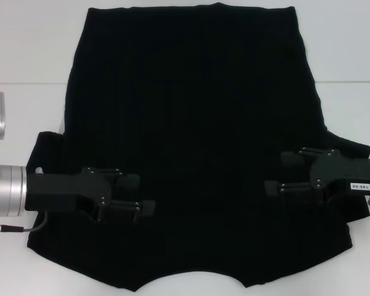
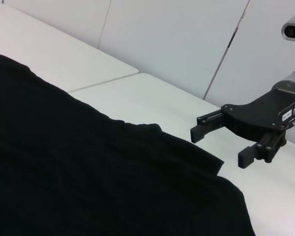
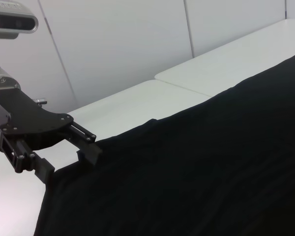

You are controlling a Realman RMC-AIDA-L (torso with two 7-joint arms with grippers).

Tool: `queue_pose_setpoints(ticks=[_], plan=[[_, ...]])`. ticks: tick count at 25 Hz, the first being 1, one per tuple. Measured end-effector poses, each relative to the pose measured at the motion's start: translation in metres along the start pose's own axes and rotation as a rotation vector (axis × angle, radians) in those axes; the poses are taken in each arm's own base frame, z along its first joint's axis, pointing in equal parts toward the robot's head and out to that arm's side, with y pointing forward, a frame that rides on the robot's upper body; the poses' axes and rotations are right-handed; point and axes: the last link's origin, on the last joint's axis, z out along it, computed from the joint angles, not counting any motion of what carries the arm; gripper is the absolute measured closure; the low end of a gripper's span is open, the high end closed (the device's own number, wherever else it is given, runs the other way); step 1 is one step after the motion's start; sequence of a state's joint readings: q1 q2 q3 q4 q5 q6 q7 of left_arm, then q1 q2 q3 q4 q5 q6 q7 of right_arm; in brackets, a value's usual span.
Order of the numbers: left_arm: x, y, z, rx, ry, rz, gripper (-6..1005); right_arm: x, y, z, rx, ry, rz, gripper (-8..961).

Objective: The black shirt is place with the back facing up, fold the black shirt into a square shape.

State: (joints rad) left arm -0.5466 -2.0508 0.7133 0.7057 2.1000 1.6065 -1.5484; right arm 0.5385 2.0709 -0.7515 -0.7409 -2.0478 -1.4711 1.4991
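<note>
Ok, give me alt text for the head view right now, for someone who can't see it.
A black shirt lies spread flat on a white table, filling most of the view, plain side up. The left gripper and right gripper reach in over its left and right sides, both open, fingers pointing toward each other.

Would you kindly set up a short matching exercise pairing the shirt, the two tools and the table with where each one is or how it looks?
Things:
1. black shirt
2. left tool
3. right tool
4. table

Descriptions:
A. white, bare surface beside the cloth
B. open, over the shirt near its right sleeve
C. spread flat, plain side up
D. open, over the shirt near its left sleeve

Pairs: 1-C, 2-D, 3-B, 4-A
</note>
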Motion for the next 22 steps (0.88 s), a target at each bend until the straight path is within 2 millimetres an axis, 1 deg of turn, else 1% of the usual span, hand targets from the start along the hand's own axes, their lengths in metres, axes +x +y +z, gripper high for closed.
queue_pose_setpoints(ticks=[11, 14, 18, 20, 22], plan=[[0.0, 0.0, 0.0, 0.001, 0.001, -0.003, 192, 0.0, 0.0, 0.0, 0.001, -0.002, 0.003, 8], [0.001, -0.001, -0.001, 0.005, 0.012, -0.02, 192, -0.002, -0.002, -0.001, 0.011, -0.011, 0.031, 8], [0.008, -0.007, -0.011, 0.046, 0.057, -0.103, 192, -0.015, -0.021, -0.006, 0.098, -0.027, 0.187, 8], [0.011, -0.013, -0.021, 0.08, 0.094, -0.161, 192, -0.022, -0.031, -0.009, 0.135, -0.021, 0.276, 8], [0.012, -0.019, -0.032, 0.113, 0.134, -0.23, 192, -0.03, -0.038, -0.011, 0.152, -0.008, 0.327, 8]])
